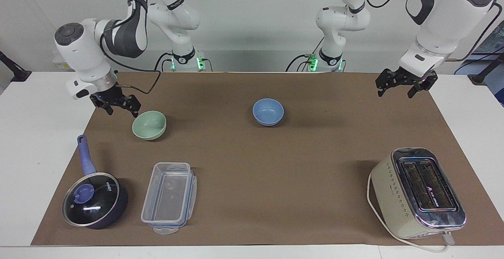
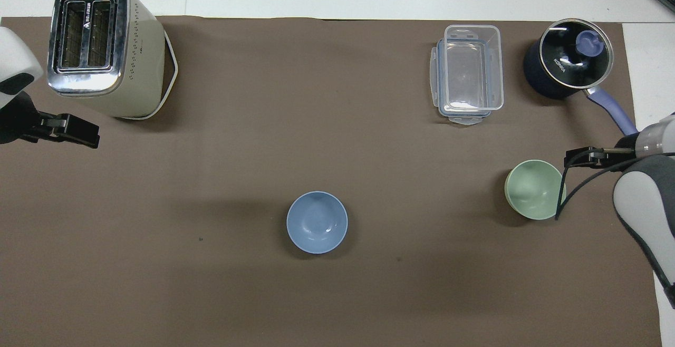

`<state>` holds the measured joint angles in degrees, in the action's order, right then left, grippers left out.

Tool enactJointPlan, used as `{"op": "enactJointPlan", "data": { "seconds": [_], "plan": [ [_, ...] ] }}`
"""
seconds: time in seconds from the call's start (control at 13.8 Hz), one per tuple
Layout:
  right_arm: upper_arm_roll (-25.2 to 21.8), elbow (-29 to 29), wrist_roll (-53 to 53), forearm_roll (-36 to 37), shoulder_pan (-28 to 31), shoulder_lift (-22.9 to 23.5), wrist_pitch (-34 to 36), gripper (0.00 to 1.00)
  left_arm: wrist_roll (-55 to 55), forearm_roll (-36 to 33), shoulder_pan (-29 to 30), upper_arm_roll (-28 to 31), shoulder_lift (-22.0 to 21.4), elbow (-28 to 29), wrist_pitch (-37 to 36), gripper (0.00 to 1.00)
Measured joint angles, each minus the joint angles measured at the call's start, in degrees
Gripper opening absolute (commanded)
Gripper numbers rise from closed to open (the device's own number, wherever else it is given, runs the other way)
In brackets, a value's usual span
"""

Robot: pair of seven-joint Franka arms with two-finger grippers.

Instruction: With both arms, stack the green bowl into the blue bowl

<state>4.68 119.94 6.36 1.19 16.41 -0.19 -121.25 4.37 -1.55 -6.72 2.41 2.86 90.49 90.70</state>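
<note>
The green bowl (image 1: 149, 125) sits upright on the brown mat toward the right arm's end of the table; it also shows in the overhead view (image 2: 533, 189). The blue bowl (image 1: 268, 111) sits upright and empty near the mat's middle, also in the overhead view (image 2: 317, 222). My right gripper (image 1: 122, 111) is open and still well above the green bowl's rim, on the side toward the right arm's end; it shows in the overhead view (image 2: 577, 157). My left gripper (image 1: 395, 92) is open, empty and raised over the mat's edge at the left arm's end, well apart from both bowls (image 2: 79, 133).
A cream toaster (image 1: 417, 192) stands farther from the robots at the left arm's end. A dark lidded pan with a blue handle (image 1: 94, 200) and a clear plastic container (image 1: 169, 198) lie farther from the robots than the green bowl.
</note>
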Motion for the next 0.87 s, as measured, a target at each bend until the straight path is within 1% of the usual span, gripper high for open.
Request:
{"op": "enactJointPlan", "data": {
  "seconds": [0.14,0.36,0.51,0.72,0.8,0.87],
  "plan": [
    [-0.1,3.7,3.5,0.0,1.9,0.0,-4.2,1.0,0.0,0.0,0.0,0.1,0.0,0.0,-0.1,1.0],
    [-0.1,8.4,4.7,0.0,2.8,0.1,-8.4,1.0,0.0,0.0,0.3,0.5,0.0,0.0,-0.2,1.0],
    [-0.1,10.1,6.3,0.0,3.0,0.9,-9.8,1.0,0.0,0.0,0.3,0.6,0.0,0.0,-0.2,1.0],
    [-0.1,11.8,8.3,0.0,4.5,3.5,-12.9,1.0,0.0,0.0,0.3,0.6,0.0,0.0,-0.2,1.0],
    [-0.1,12.1,8.7,0.0,4.9,4.1,-13.4,0.94,0.0,0.0,0.3,0.6,0.0,0.0,-0.2,1.0],
    [-0.1,12.2,9.1,0.0,5.1,4.5,-13.6,0.81,0.0,0.0,0.3,0.6,0.0,0.0,-0.2,1.0]
  ]
}}
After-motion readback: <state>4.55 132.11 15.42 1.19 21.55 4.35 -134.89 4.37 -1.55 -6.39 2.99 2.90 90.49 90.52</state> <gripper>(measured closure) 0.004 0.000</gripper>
